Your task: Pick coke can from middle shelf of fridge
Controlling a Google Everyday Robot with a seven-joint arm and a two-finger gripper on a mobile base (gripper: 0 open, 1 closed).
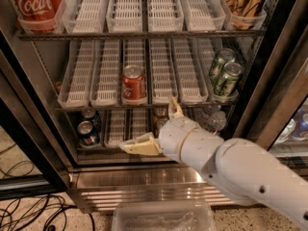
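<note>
**Coke can [133,83] sits above, slightly left of my gripper**

It stands upright at the front of the middle shelf [166,76]. My gripper [148,124] hangs lower, at the bottom tier, fingers spread wide and empty. I'd judge it must rise first.

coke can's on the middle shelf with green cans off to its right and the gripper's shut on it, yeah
Not quite. The camera view shows the gripper open and apart from the coke can, lower down in front of the bottom tier. The rest holds: the can stands on the middle shelf with green cans to its right.
</note>
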